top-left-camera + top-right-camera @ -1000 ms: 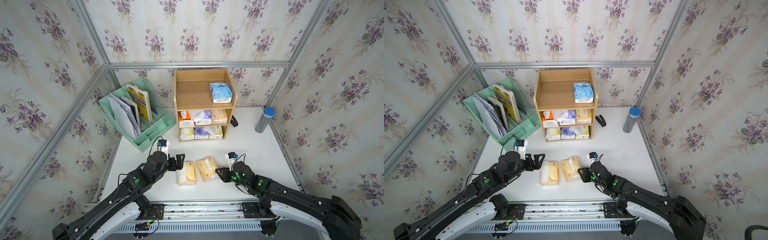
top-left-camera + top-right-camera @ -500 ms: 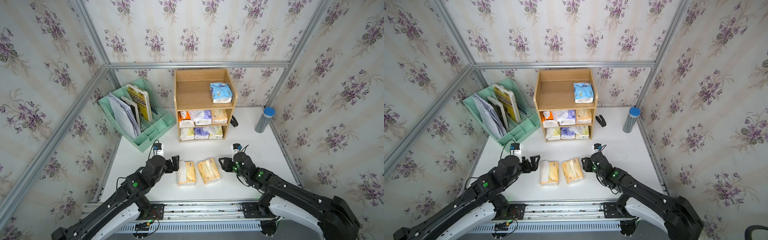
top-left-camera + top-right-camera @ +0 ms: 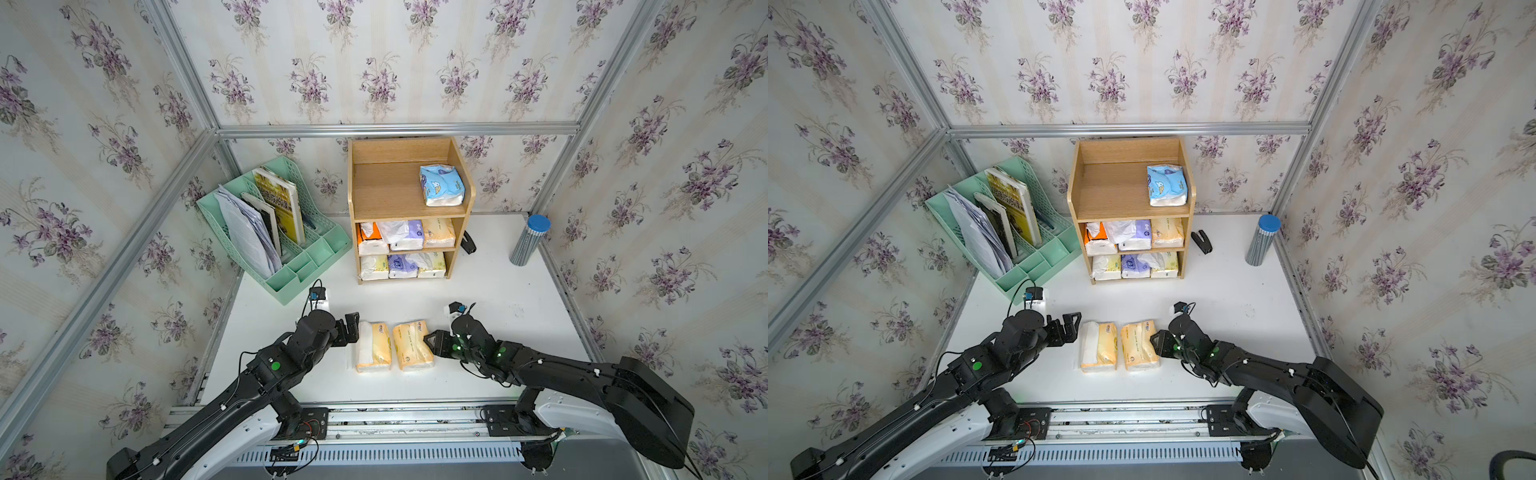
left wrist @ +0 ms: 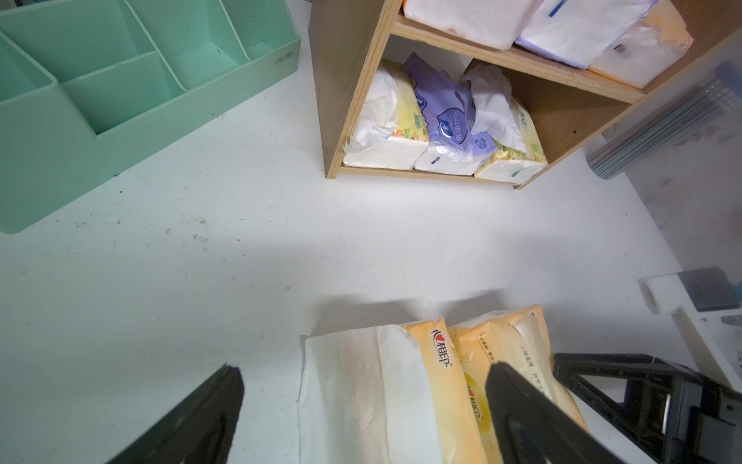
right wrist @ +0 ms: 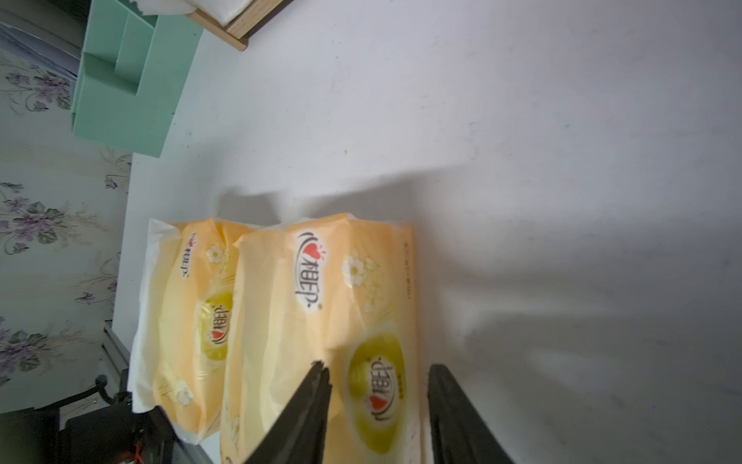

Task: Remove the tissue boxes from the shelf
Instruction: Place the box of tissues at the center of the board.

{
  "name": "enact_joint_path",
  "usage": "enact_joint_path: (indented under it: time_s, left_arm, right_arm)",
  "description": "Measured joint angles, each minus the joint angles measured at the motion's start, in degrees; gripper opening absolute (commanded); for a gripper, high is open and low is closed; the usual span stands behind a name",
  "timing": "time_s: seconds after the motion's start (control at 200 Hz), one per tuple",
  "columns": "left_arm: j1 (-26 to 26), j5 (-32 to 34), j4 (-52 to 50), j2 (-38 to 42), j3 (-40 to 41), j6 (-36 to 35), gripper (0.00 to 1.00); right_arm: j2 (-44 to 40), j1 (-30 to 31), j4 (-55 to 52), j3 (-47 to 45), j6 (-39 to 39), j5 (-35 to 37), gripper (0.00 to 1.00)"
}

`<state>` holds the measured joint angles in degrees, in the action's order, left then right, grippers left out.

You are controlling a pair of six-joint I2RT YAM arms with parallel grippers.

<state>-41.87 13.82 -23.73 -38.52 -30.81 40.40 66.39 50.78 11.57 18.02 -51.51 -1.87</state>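
Right hand reaches low, jaws apart over peach tissue pack.

Pale wallpaper with purple flower sprigs is closing round me on three sides, with aluminium bars framing its corners. A white table is lying beneath me, evenly lit. A mint-green file rack is standing back left, a blue-capped striped tube back right.
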Motion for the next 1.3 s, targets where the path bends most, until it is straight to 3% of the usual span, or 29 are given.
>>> enact_joint_path:
  time_s: [0.245, 0.455, 0.834, 1.099, 1.299]
  left_arm:
    - [0.02, -1.62, 0.11, -0.52, -0.55, -0.07, 0.99]
    - [0.0, -2.29, -0.04, -1.88, -1.79, -0.66, 0.99]
    - [0.0, -3.8, -1.29, -4.02, -4.26, -1.7, 0.99]
    - [0.0, -4.68, -1.75, -4.11, -6.64, -2.27, 0.99]
    - [0.0, -5.09, -5.75, -6.8, -14.99, -3.45, 0.99]
  right_arm:
    - [1.42, 3.58, 3.5, 1.4, -5.31, 2.84, 0.51]
    - [0.52, 3.58, 3.1, 2.71, -4.68, 4.46, 0.52]
    - [10.62, 5.95, 4.7, 8.48, -2.58, 1.03, 0.53]
    - [0.66, 5.99, -7.58, 15.43, 1.25, 9.38, 0.61]
    - [-9.55, 3.63, -17.7, 22.88, 7.17, 14.43, 0.67]
